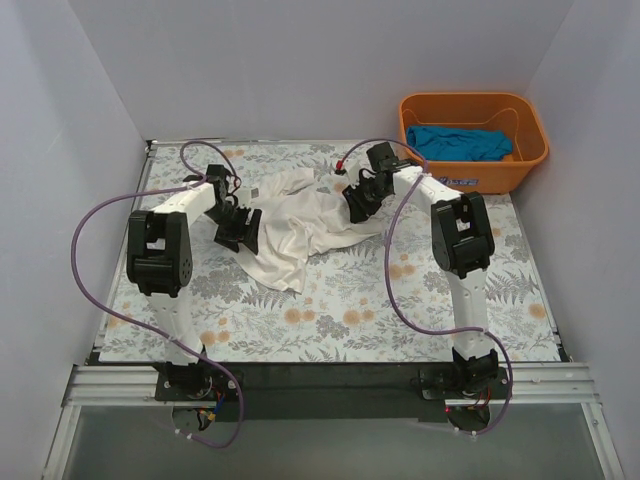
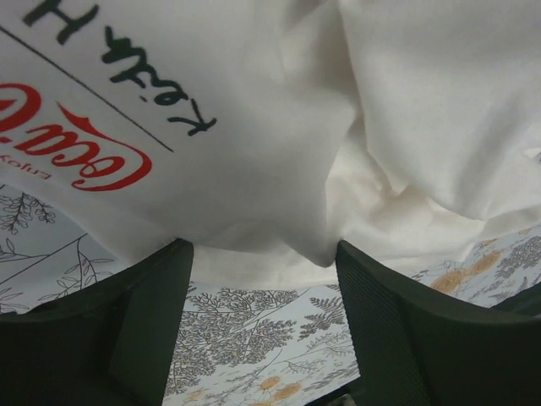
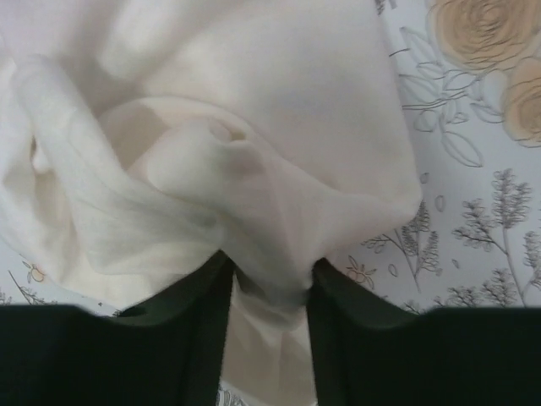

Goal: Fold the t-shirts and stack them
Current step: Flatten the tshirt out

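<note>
Flattening the white t-shirt (image 1: 300,225) looks like the step in hand. It sits in a crumpled heap around the middle of the table (image 1: 400,320), a bit toward the far edge, with one tail trailing back toward the near edge.

My take on doing this well: both grippers need a clean hold on a single edge of cloth, not a wad. They should then pull apart toward the left and right edges so the tail drags out flat. The left gripper (image 2: 264,249) is spread wide with nothing held, and a fold of the shirt dips right between its fingers (image 2: 161,321). The red script logo (image 2: 84,161) shows just beyond. I'd close on that fold only if it's the hem or a sleeve. The right gripper (image 3: 270,271) is closing on a bunched pinch of the white shirt. That looks like several layers, so a grasp nearer a corner might help.

Pose-wise, both arms rise from their bases at the near edge with elbows up and forearms leaning toward the far edge. The wrists tip down onto the heap, with the left one on its left-edge side and the right one on its far right part.

Way back in the far right corner sits the orange basket (image 1: 520,172), with a teal-blue t-shirt (image 1: 455,142) inside — waiting its turn, I guess.
</note>
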Controlling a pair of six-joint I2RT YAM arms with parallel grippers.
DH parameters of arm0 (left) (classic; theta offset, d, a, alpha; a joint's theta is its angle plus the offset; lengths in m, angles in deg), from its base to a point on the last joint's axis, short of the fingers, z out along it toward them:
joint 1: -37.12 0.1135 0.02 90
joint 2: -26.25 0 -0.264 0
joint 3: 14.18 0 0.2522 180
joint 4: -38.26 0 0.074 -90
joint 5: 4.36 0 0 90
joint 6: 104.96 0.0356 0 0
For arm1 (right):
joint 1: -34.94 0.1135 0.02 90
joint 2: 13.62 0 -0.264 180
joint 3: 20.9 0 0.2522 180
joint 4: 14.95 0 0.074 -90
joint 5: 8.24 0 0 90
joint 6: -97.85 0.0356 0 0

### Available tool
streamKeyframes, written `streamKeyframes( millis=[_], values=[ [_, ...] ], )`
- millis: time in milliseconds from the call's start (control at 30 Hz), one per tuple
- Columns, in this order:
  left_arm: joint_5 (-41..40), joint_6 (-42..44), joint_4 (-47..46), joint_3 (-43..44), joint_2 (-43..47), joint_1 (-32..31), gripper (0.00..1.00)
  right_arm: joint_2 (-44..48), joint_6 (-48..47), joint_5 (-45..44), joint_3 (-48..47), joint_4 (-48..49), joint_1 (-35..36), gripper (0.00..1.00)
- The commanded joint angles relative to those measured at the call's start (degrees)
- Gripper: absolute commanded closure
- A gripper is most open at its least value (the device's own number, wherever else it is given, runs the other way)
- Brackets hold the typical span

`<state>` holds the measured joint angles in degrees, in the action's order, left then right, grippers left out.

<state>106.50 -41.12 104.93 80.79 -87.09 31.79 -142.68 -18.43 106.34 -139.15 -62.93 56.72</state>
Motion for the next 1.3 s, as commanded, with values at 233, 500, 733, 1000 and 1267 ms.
streamKeyframes(
  millis=[233, 500, 733, 1000, 1267],
  values=[
    [-10.75, 6.00, -0.79, -5.35, 2.32, 2.15, 1.00, 13.99, -10.26, -3.57, 22.43, -7.26, -1.83, 0.99],
    [-9.87, 14.90, 7.64, -19.50, 13.49, 2.95, 1.00, 30.52, -24.51, -3.58, 40.15, -20.96, -3.94, 0.99],
    [3.21, 18.86, 14.95, -1.08, 11.84, 4.18, 0.58, 33.08, -26.28, 1.42, 30.51, -29.41, -8.84, 0.30],
    [8.49, 12.98, 8.54, 21.52, -3.28, -3.71, 0.48, 22.45, -17.32, 7.59, 16.69, -30.91, -10.18, 0.18],
    [5.43, 11.56, -1.91, 25.41, -11.37, -15.59, 0.44, 21.83, -13.89, 5.49, 23.88, -28.98, -10.27, 0.10]
  ],
)
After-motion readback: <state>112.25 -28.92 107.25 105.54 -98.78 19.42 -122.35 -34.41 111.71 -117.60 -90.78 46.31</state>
